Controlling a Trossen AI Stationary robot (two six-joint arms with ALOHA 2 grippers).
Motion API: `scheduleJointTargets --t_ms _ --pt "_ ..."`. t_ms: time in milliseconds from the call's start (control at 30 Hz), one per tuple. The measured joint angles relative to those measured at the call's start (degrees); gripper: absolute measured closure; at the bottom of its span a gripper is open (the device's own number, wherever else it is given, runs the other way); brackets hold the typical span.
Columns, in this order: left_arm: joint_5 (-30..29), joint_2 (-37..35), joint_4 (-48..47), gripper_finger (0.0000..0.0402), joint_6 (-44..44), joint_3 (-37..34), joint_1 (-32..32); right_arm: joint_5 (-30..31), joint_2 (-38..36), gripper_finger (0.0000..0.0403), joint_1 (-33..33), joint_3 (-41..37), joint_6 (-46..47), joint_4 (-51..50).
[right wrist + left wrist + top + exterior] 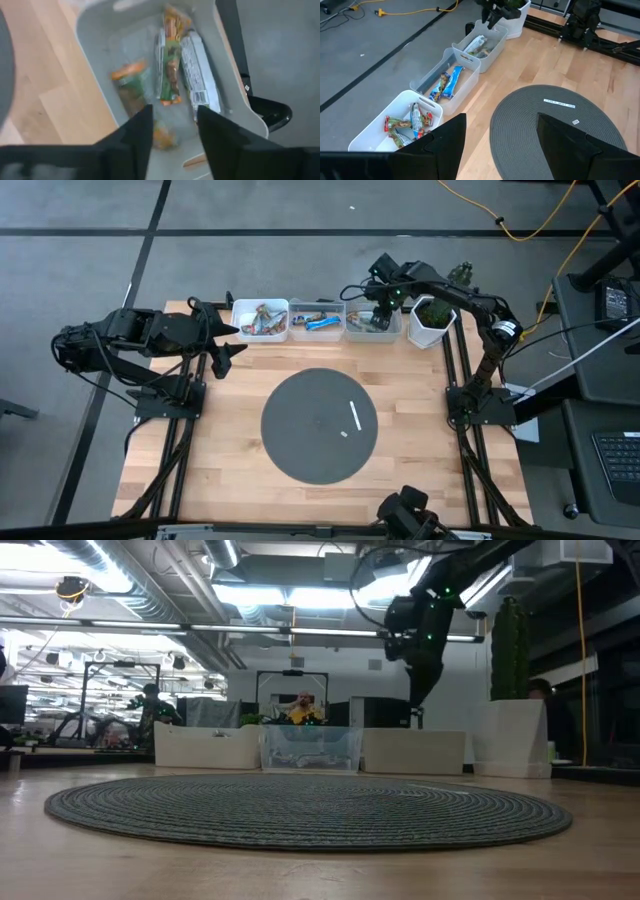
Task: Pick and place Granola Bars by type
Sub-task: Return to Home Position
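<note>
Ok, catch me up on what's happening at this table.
The right gripper hangs open and empty above the gray bin at the row's right end, where orange-and-green granola bars lie. The middle bin holds a blue bar and a brown-and-blue one, the left bin reddish bars. The left gripper waits, open, at the table's left side. A thin white strip lies on the round mat.

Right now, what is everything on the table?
Bins: three, far edge: white bin, clear bin, grey bin.
Red-brown bars: several, in the white bin.
Blue and brown-and-blue bars: one each, in the clear bin.
Green-orange bars: several, in the grey bin.
Mat: one, dark grey, centre.
White strip: one, on the mat.
Potted plant: one, white pot, beside the grey bin.
Left end effector: open, empty, beside the white bin.
Right end effector: open, empty, over the grey bin.
</note>
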Motion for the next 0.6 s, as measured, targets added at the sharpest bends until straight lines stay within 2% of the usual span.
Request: scheduleJointTargets --t_ms 133,233,433,533,600 --pt "0.0 0.0 0.0 0.0171 0.0 0.0 0.0 -2.2 -1.4 0.0199 1.7 2.7 3.0 -2.0" --pt "0.1 0.0 0.0 0.0171 -2.5 0.0 0.0 -6.4 -5.9 0.0184 4.0 2.9 5.2 -0.7" --pt "2.8 0.3 0.0 0.0171 -10.4 0.0 0.0 -6.6 -20.1 0.0191 12.2 2.5 11.3 0.9" --pt "2.8 0.5 0.4 0.0171 -12.3 0.0 0.0 -4.1 -27.5 0.0199 17.3 1.9 14.2 3.7" --pt "1.8 0.6 1.0 0.0171 -14.7 0.0 0.0 -0.2 -31.7 0.0204 20.5 1.8 15.4 5.4"
